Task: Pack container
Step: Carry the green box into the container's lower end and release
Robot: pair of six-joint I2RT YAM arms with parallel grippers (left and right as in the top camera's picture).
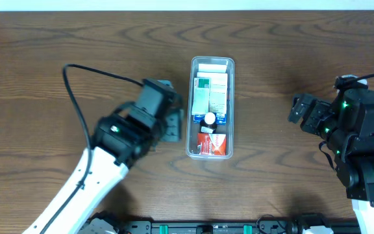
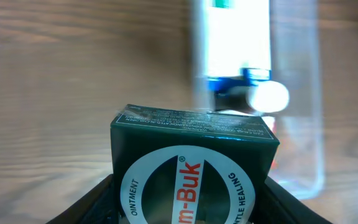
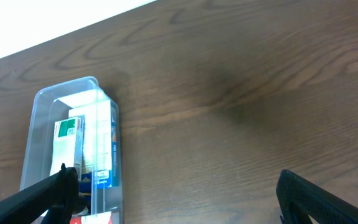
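Note:
The clear plastic container (image 1: 211, 107) stands lengthwise at the table's middle. It holds white, green and blue boxes, a red box at its near end and a small white-capped item. It also shows in the left wrist view (image 2: 294, 99) and the right wrist view (image 3: 70, 137). My left gripper (image 1: 171, 123) is just left of the container and is shut on a dark green ointment box (image 2: 191, 168) with a round white label. My right gripper (image 1: 299, 110) is open and empty over bare table to the container's right; its fingers (image 3: 179, 193) are spread wide.
Brown wooden table (image 1: 57, 39) all round. A black cable (image 1: 76, 97) loops over the table to the left arm. A white wall edge (image 3: 42, 25) shows beyond the table's far side.

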